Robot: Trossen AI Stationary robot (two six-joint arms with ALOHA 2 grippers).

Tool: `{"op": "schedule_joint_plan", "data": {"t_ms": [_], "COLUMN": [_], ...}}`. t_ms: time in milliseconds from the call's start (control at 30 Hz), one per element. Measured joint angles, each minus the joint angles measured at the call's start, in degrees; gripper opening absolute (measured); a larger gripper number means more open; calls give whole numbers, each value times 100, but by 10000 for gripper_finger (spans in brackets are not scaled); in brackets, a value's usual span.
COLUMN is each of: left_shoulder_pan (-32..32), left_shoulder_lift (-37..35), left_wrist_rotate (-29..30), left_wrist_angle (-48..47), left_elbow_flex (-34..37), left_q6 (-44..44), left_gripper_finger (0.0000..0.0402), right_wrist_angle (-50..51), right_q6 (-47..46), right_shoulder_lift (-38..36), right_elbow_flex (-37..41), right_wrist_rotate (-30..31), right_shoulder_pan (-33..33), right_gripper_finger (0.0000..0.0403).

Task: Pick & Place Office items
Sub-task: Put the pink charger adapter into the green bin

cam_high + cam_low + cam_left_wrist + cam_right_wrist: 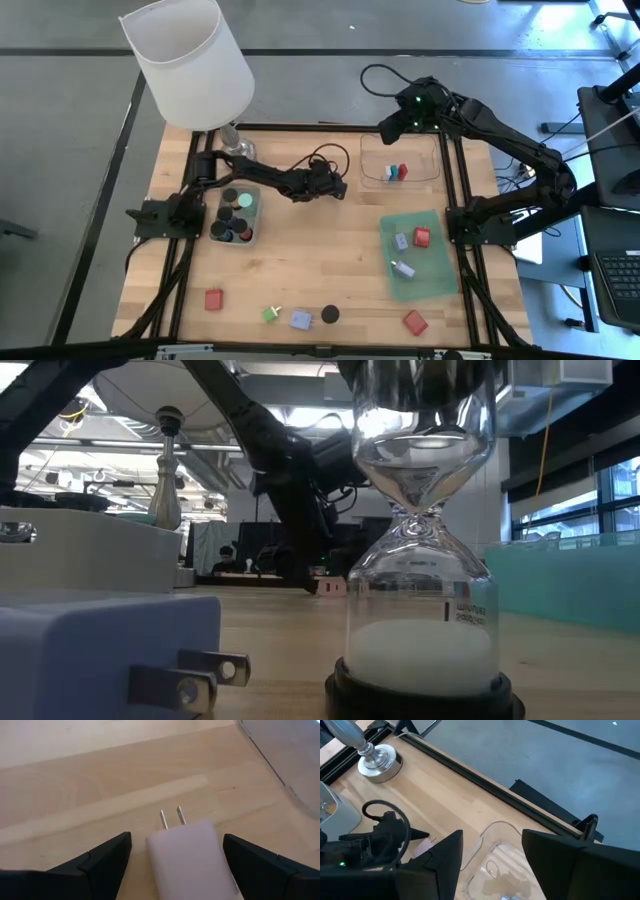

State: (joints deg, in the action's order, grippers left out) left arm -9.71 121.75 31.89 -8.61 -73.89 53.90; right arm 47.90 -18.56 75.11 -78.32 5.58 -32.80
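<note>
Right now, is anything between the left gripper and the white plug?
Nothing visible. The left gripper is open and straddles the plug on bare wood, and the clear tray lies off to one side. The right gripper hangs open above that tray.

- From above, the light is soft and even. The white lampshade (pixel 188 60) is the brightest thing, and the wooden table (pixel 300 250) has only small, pale shadows.
- In the low view, the room behind is dim with bright ceiling lights. The hourglass (pixel 420 550) shines with white glare, and the near plug adapter (pixel 110 660) is blurry.
- Between the left gripper's (pixel 175 865) spread fingers, the pale charger (pixel 192 857) looks soft and fuzzy.
- Past the right gripper (pixel 492 855), the clear tray (pixel 495 850) gleams faintly.
</note>
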Motion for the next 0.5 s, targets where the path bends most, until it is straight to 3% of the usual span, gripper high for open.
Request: {"op": "schedule_joint_plan", "data": {"t_ms": [133,267,400,500], "left_shoulder_pan": [90,115,111,115], "left_shoulder_lift": [46,13,-22,-76], "left_wrist_rotate": [255,337,15,-302], "left_wrist_angle": [-17,-82,-71,-25], "left_elbow_flex": [0,13,13,13], "left_q6": [-291,-724,-799,-812], "left_gripper_finger": [295,246,189,189], "right_wrist_angle": [11,16,105,320], "right_q6": [106,106,106,108], "right_shoulder_lift": [2,2,2,-13], "right_elbow_flex": [0,0,0,0], "right_wrist_rotate": [0,-1,-101,-350], "right_shoulder_pan": [0,0,0,0], "right_gripper_finger": [208,208,208,208]}}
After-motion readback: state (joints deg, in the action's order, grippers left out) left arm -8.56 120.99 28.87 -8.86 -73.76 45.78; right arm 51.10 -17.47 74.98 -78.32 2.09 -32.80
